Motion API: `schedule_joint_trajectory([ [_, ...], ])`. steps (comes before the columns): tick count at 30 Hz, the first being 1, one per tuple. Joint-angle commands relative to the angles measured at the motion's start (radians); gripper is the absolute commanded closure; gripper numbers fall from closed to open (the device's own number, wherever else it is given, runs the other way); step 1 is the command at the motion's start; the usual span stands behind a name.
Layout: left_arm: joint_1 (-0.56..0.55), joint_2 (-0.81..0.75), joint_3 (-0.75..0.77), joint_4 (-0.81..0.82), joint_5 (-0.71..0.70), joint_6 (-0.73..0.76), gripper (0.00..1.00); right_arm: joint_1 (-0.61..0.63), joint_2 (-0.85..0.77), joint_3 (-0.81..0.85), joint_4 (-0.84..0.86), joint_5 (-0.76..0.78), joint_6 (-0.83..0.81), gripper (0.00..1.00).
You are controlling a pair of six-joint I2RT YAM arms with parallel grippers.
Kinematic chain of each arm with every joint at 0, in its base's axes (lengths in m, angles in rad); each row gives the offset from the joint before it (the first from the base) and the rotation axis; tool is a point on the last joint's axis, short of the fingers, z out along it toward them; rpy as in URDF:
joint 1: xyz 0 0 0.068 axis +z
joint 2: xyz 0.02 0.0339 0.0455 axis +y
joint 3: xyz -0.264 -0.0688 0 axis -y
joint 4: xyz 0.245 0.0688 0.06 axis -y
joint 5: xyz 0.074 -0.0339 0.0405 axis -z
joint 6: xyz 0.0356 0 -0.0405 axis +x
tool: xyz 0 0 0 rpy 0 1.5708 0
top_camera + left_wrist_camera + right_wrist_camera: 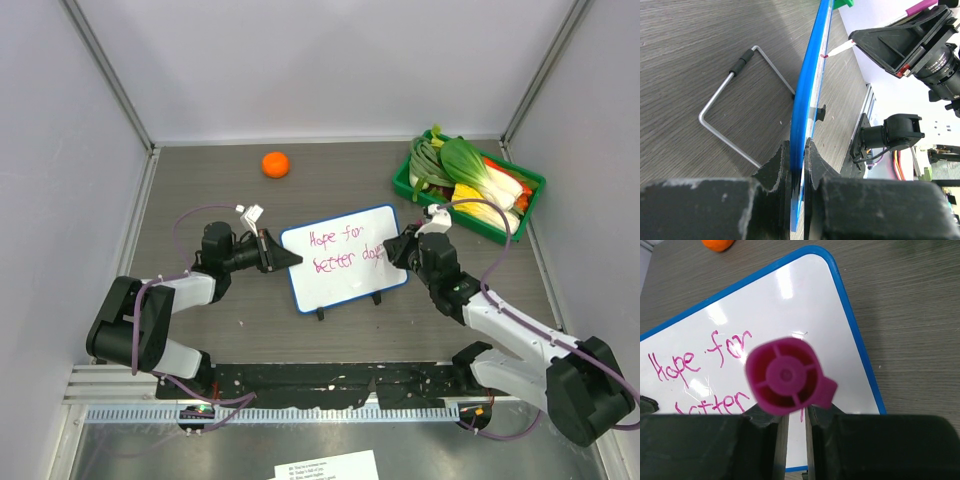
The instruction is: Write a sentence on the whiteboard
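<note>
On the desk, the left gripper is pinching, jaws nearly shut, the frame edge of the whiteboard, seemingly light yet stiff, while the right gripper is clamping a magenta marker in narrowed jaws.

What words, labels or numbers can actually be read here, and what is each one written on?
"Hope for" - upper line of the pink sentence on the whiteboard.
"better day" - lower line on the same board; anything after it is hidden.
Printed lines on the paper sheet at the near edge: too small to read.
No other text is legible.
</note>
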Motion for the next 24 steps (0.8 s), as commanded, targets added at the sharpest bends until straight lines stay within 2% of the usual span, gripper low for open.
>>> schedule_joint_trajectory([
  [1, -0.008, 0.027, -0.027, -0.160, -0.156, 0.136, 1.00, -0.002, -0.046, 0.036, 0.048, -0.003, 0.021, 0.99],
  [14, -0.008, 0.023, -0.027, -0.162, -0.155, 0.136, 1.00, -0.036, -0.178, 0.012, -0.058, 0.054, -0.009, 0.99],
  [24, -0.008, 0.020, -0.030, -0.162, -0.158, 0.135, 1.00, -0.062, -0.166, -0.019, -0.044, 0.046, -0.009, 0.99],
])
